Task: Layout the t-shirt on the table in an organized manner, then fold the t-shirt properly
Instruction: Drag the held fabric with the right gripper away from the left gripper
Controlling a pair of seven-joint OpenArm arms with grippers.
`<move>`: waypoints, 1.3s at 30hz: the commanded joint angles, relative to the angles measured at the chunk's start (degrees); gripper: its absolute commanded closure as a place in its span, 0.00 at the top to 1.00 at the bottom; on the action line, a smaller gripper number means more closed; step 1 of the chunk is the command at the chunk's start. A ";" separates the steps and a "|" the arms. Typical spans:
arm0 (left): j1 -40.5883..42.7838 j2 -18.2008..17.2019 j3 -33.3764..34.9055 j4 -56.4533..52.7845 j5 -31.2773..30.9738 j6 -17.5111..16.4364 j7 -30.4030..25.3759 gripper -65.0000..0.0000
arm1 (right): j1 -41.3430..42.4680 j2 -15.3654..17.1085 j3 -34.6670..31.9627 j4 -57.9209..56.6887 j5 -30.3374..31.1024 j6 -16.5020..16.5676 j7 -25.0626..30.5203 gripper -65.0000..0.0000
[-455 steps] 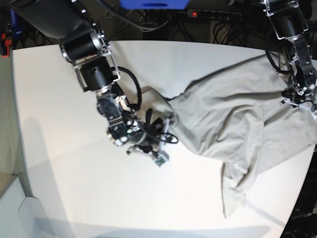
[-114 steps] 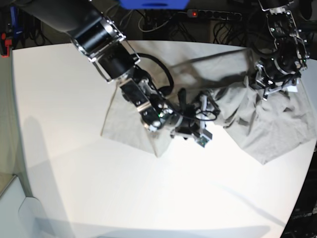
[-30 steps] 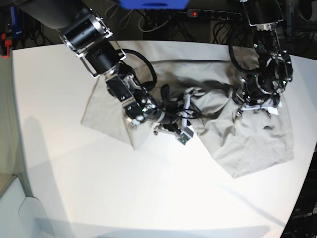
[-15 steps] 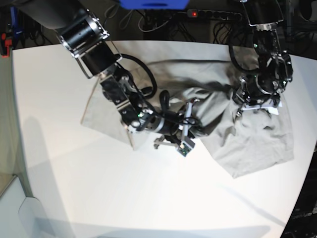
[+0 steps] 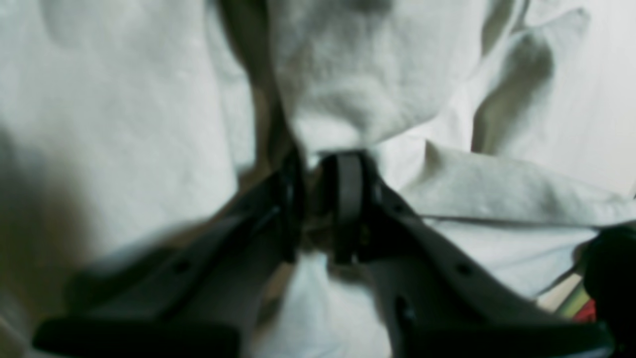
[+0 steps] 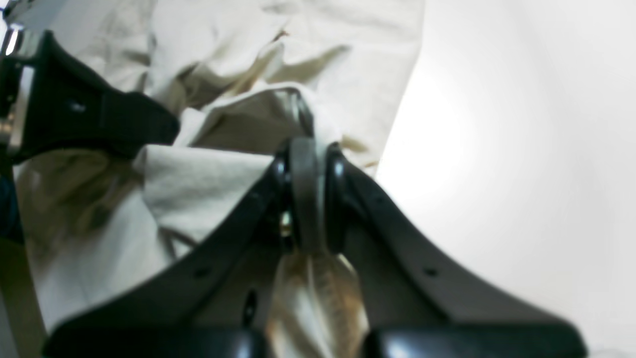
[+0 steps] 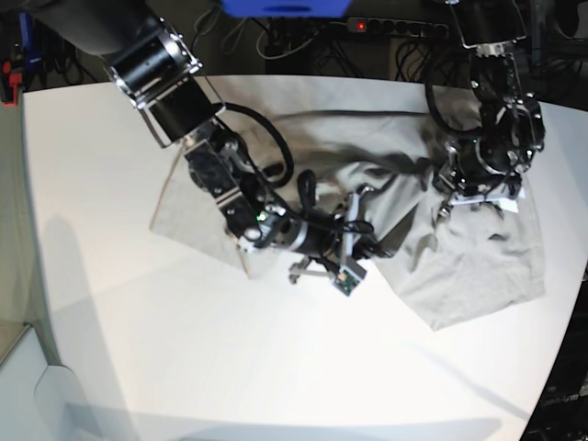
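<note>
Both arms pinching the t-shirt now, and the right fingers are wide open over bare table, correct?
Not quite. The right gripper is not open over bare table: the right wrist view shows its fingers shut on a fold of the t-shirt, with the white table just beside it. The left gripper does pinch the shirt, as the left wrist view shows.

Right gripper (image 6: 307,199) at centre, dark fingers (image 6: 334,199) meeting at tips, pinching narrow fold of t-shirt (image 6: 213,184) between them. Pinched cloth hangs toward 6 o'clock between finger arms, brownish in shadow. Rest of light grey-beige shirt rumpled, filling 9 to 12 o'clock. Bare white table (image 6: 516,164) from 1 to 5 o'clock. Black mechanical part (image 6: 89,119) at 10 o'clock, over cloth; identity unclear.
</note>
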 commanded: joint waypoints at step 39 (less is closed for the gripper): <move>2.32 4.38 5.36 6.79 0.99 0.65 -7.89 0.16 | 20.75 5.28 13.20 -5.48 0.80 0.00 -2.64 0.00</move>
